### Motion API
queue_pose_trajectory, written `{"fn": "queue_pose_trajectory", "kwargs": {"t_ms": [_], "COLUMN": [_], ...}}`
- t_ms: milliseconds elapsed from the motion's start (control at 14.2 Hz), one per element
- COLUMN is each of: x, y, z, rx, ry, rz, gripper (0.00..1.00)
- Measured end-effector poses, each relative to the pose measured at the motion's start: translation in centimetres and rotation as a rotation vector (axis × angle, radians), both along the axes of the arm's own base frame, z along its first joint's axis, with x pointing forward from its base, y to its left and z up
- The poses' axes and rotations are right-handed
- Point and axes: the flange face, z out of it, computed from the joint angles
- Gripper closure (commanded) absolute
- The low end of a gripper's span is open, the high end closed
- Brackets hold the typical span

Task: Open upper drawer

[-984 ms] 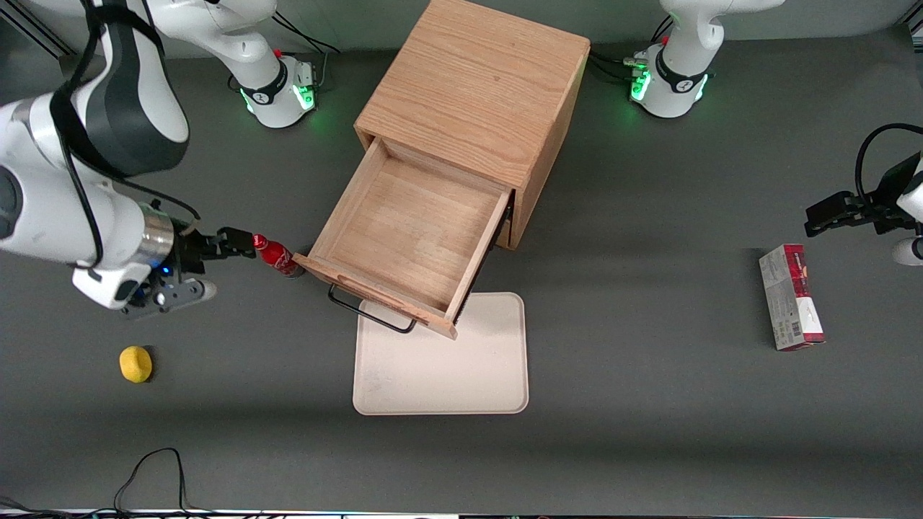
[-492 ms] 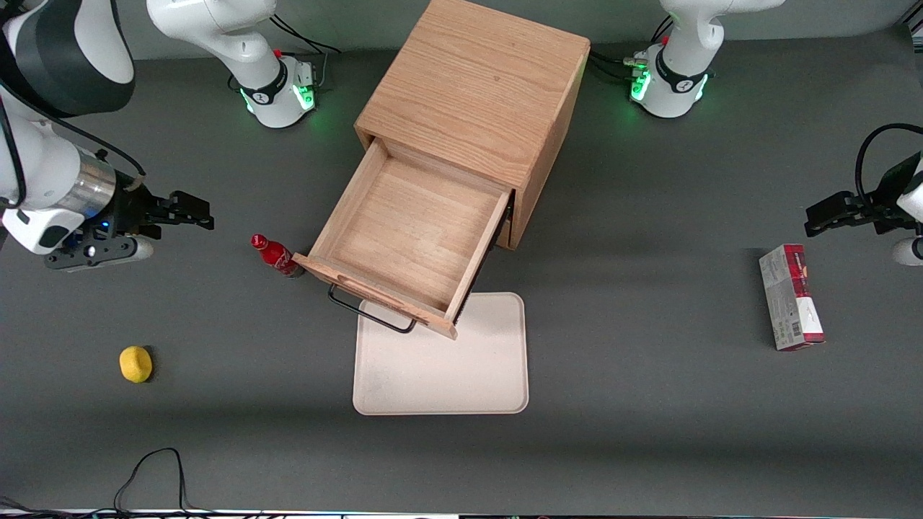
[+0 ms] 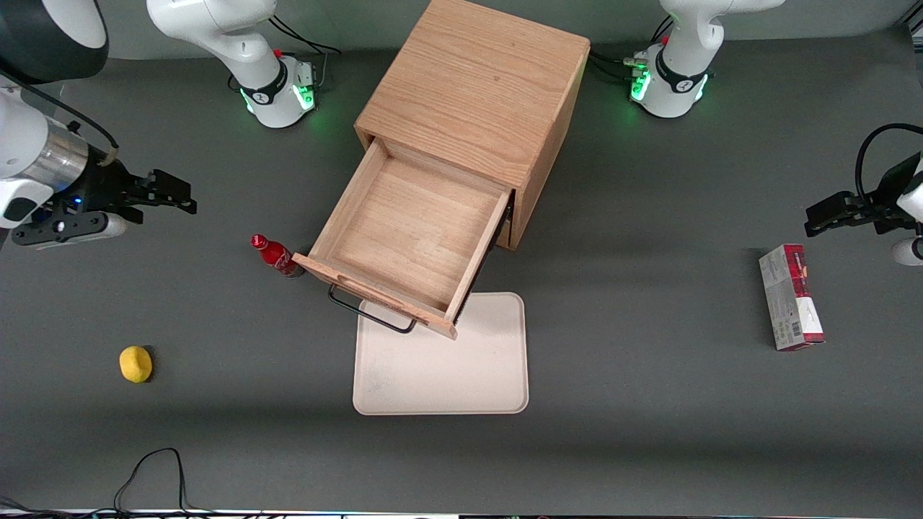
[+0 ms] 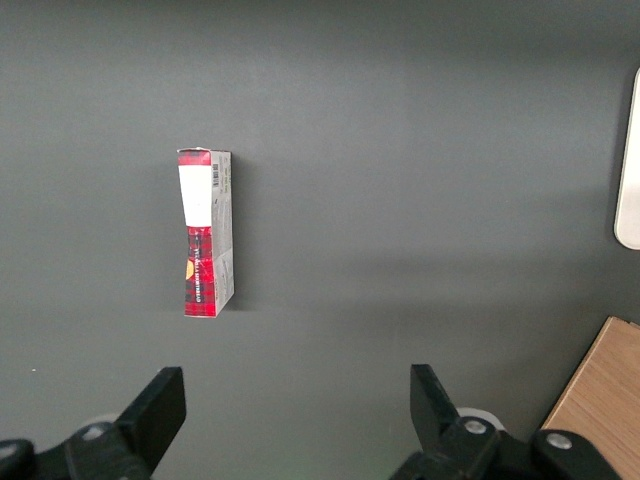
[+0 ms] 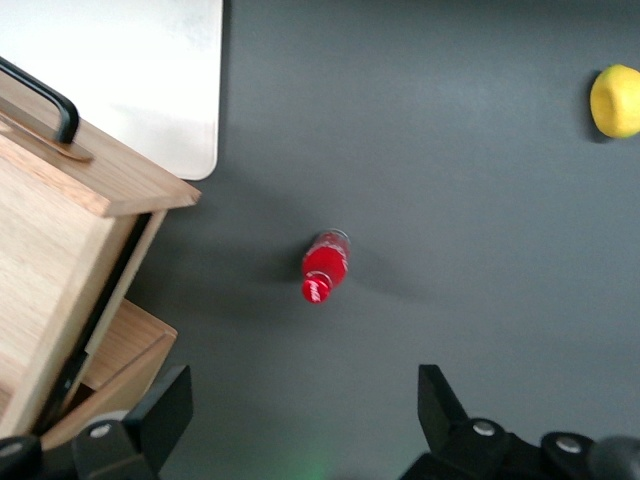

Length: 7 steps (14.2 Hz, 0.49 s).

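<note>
The upper drawer (image 3: 411, 231) stands pulled far out of the oak cabinet (image 3: 476, 79), its bare wooden floor showing. Its black wire handle (image 3: 368, 311) hangs over the tray. My gripper (image 3: 189, 198) is open, holds nothing, and hovers well away from the drawer toward the working arm's end of the table. In the right wrist view the gripper (image 5: 300, 415) looks down past the upper drawer's front corner (image 5: 120, 185) and handle (image 5: 45, 100), with the lower drawer (image 5: 125, 350) showing beneath.
A red bottle (image 3: 276, 255) (image 5: 325, 265) stands beside the drawer's front corner. A cream tray (image 3: 440, 367) (image 5: 130, 70) lies under the drawer front, nearer the camera. A yellow lemon (image 3: 135, 363) (image 5: 617, 100) and a red-and-white box (image 3: 790, 297) (image 4: 205, 235) lie on the table.
My gripper has drawn back from the red bottle's cap, moving away from the drawer toward the working arm's end and farther from the front camera. The drawer and bottle have not moved.
</note>
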Motion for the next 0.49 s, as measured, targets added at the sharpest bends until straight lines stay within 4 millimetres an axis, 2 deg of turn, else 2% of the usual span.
{"fn": "queue_pose_trajectory", "kwargs": {"t_ms": [211, 492], "x": [0.0, 0.1], "y": [-2.3, -1.5], "z": [0.0, 0.5], "rx": [0.002, 0.001], "ry": [-0.001, -0.013], "rz": [-0.01, 0.026], "gripper": [0.0, 0.0]}}
